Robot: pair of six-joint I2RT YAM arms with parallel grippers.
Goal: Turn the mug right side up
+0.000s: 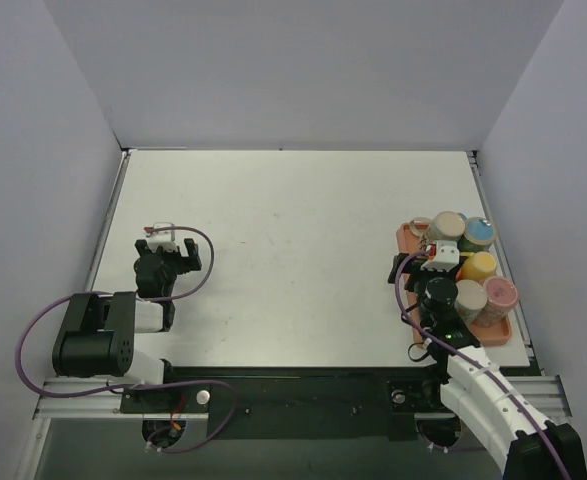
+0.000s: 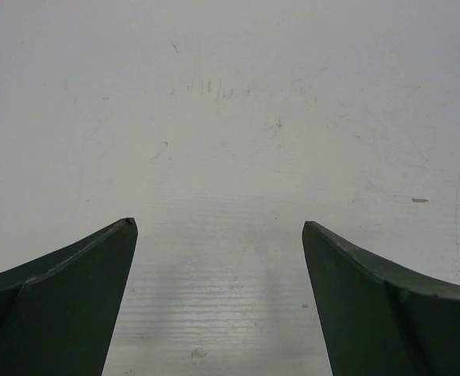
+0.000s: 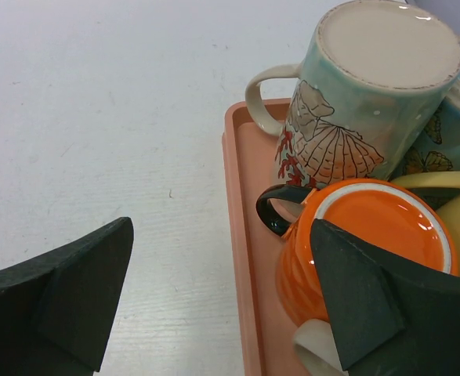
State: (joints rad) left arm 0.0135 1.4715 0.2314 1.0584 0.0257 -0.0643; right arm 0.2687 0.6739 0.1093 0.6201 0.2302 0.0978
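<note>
Right hand (image 3: 222, 227) and left hand (image 2: 218, 227) both hung open over the bench (image 1: 293, 260), the right at the tray (image 3: 237, 235) corner.
The tray's mugs stood base-up; the orange mug (image 3: 371, 227), nearest, sat partly under the right hand. It seemed best to centre the hand across its body, clear of its black handle (image 3: 273, 211) and the shell-patterned mug (image 3: 347, 117), before closing.
</note>
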